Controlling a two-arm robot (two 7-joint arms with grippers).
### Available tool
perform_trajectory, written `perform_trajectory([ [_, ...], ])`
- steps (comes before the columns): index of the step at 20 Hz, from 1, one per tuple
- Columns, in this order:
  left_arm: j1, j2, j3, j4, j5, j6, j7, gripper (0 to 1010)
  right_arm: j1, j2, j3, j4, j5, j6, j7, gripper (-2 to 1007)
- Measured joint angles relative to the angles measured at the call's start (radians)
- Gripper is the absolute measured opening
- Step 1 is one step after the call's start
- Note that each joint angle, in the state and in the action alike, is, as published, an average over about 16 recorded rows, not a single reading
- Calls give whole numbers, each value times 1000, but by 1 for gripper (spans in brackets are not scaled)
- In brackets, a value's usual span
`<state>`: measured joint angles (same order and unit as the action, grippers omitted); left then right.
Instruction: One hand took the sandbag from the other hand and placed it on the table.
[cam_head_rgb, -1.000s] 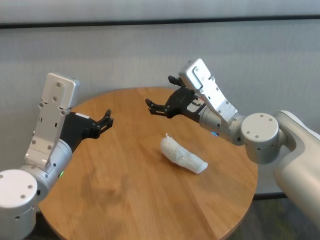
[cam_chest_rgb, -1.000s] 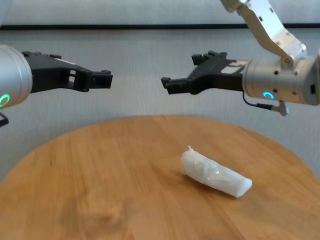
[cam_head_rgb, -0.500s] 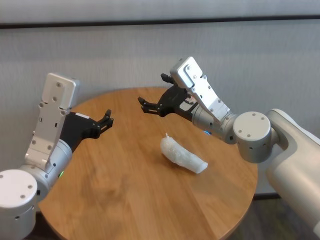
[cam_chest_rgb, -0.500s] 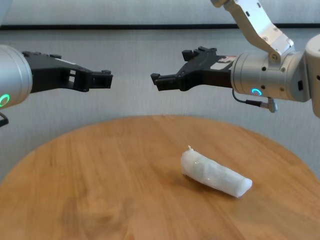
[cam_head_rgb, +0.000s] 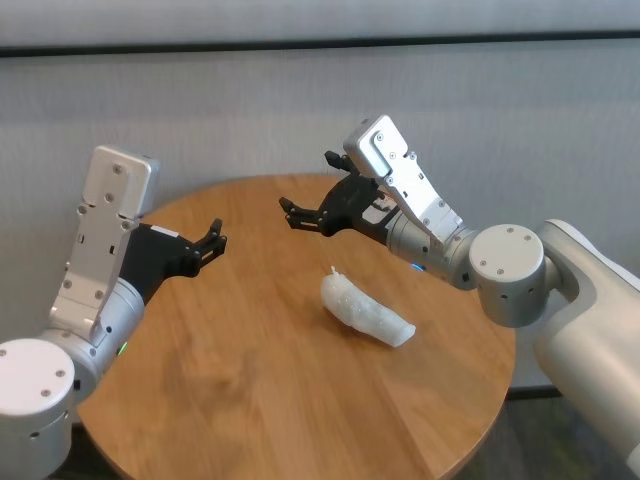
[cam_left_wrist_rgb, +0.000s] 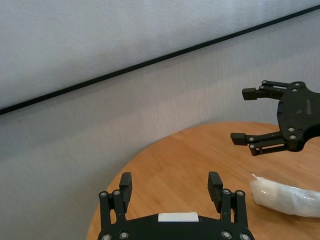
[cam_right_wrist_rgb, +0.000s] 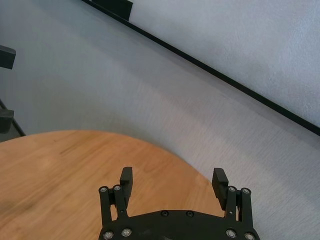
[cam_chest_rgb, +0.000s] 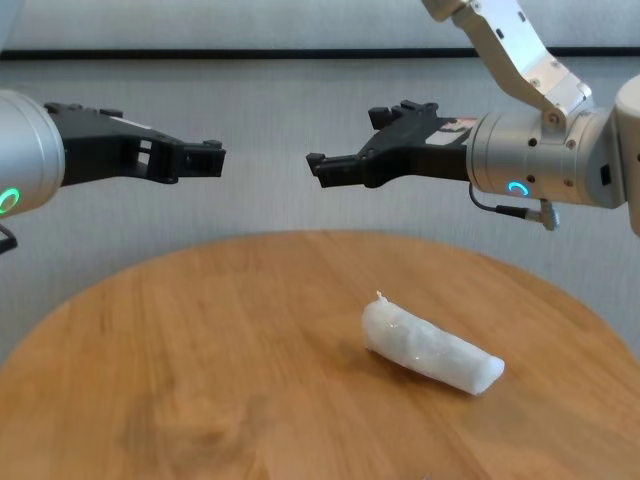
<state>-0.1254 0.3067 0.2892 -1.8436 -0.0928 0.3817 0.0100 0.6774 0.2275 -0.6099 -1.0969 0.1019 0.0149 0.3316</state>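
The white sandbag lies on the round wooden table, right of centre, its twisted tip pointing away from me; nothing touches it. It also appears in the chest view. The right gripper, with the blue ring, hovers open and empty above the table's far side, behind and above the sandbag. The left gripper, with the green ring, hangs open and empty over the table's left part, facing the right one across a gap. In the left wrist view the right gripper and the sandbag are to the right of its own fingers.
A grey wall with a dark horizontal strip stands close behind the table. The table's far rim curves just below the right gripper. Bare wood lies left of and in front of the sandbag.
The right gripper has swung left toward the left gripper and risen slightly, easing back a touch in the last half second. The sandbag and the left arm have stayed still.
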Motion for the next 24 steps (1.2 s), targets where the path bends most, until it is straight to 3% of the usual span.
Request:
perform_trajectory([
  [12,0,0,0,0,0,0,0,1000,-43,7,26,-70,-14,7,15,1001],
  [24,0,0,0,0,0,0,0,1000,-76,20,30,-119,-28,39,29,1001],
])
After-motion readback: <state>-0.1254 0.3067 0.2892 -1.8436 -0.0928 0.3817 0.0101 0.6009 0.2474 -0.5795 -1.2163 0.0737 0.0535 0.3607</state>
